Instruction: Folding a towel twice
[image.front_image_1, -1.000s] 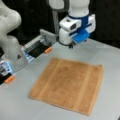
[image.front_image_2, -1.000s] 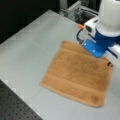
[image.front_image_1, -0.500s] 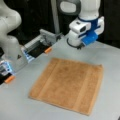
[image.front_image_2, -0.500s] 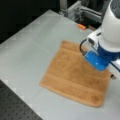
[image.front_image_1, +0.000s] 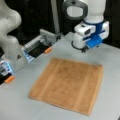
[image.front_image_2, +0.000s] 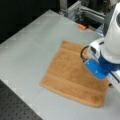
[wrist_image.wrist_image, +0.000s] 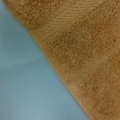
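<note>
Lying flat: the towel (image.front_image_1: 67, 85) is spreading open in a single layer on the grey table (image.front_image_1: 22, 105), with no fold showing in either front view.
Second arm: a white robot body (image.front_image_1: 10, 37) is standing beyond the towel's left side in a front view, well apart from the cloth.
Orange tabs: one orange tab (image.front_image_1: 9, 79) is sitting left of the towel, and another orange piece (image.front_image_1: 48, 50) is lying just past the towel's top-left corner.
Metal fixture: a grey frame (image.front_image_1: 41, 43) is resting above the towel's top-left corner, apart from it.
Towel bands: two paler woven bands are running across the cloth near opposite edges in both front views (image.front_image_2: 75, 77).
Gripper: the gripper (image.front_image_1: 84, 50) is hanging under the white wrist with its blue block (image.front_image_1: 94, 41), above the table just past the towel's top-right edge.
Fingers: they are wide open; nothing is showing in their hold.
Wrist view: the towel's hemmed edge (wrist_image.wrist_image: 82, 57) is running diagonally, with bare table (wrist_image.wrist_image: 22, 82) to its left.
</note>
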